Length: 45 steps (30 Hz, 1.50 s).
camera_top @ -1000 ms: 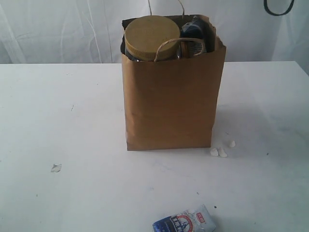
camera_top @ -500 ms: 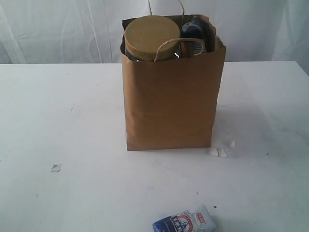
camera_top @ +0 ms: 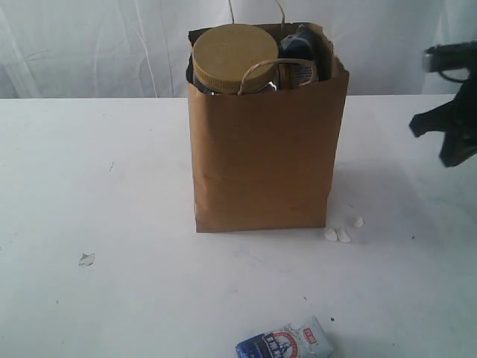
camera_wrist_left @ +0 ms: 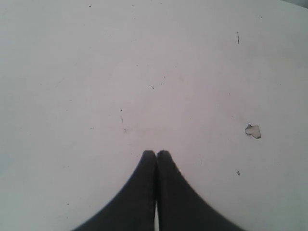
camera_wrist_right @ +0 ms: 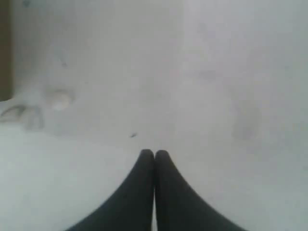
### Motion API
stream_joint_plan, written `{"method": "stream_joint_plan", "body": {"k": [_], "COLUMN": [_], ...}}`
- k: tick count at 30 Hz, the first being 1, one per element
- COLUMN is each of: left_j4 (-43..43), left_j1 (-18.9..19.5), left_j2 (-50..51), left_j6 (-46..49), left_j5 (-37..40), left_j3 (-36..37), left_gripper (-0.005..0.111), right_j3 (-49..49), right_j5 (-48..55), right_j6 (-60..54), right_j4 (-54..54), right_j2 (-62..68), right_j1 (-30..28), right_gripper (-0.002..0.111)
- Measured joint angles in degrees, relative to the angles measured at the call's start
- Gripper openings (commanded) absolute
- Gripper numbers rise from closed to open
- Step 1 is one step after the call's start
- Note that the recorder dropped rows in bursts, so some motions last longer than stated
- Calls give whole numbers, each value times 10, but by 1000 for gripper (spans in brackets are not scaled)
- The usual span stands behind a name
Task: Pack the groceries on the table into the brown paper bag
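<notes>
The brown paper bag stands upright mid-table. A clear jar's tan lid sticks out of its top, with dark groceries beside it in the bag. A small blue-white packet lies on the white table at the front edge. My right arm hangs at the far right edge, apart from the bag. Its gripper is shut and empty over bare table, with the bag's edge off to one side. The left gripper is shut on nothing above bare table and does not show in the exterior view.
Three small white pebble-like bits lie by the bag's front right corner, blurred in the right wrist view. A small chip marks the tabletop at the left, also seen near the left gripper. White cloth hangs behind.
The right arm has come into the exterior view at the right edge; it was out of sight before. The bag and the packet have not moved.
</notes>
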Motion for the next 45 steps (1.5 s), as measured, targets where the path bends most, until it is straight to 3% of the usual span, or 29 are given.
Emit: {"method": "stream_joint_plan", "body": {"k": [5,11,23,38,40,42,45], "left_j4": [0,0,0,0,0,0,0], "left_j1": [0,0,0,0,0,0,0], "left_j2": [0,0,0,0,0,0,0], "left_j6": [0,0,0,0,0,0,0], "left_j5": [0,0,0,0,0,0,0], "left_j3": [0,0,0,0,0,0,0], "left_gripper": [0,0,0,0,0,0,0], "right_j3": [16,18,18,18,18,18,18], "right_j5": [2,-21,-73,-101,-100,-92,-50], "right_j6": [-136,-175,-185,-185,-185,-176,-138], "right_j4": [123,159,171,140,140,136,101], "right_j2": [56,110,155,178,183,183,173], "right_j1": [14,29,63,76,82,84,84], "right_gripper": [17,32,35,27,19,0,0]}}
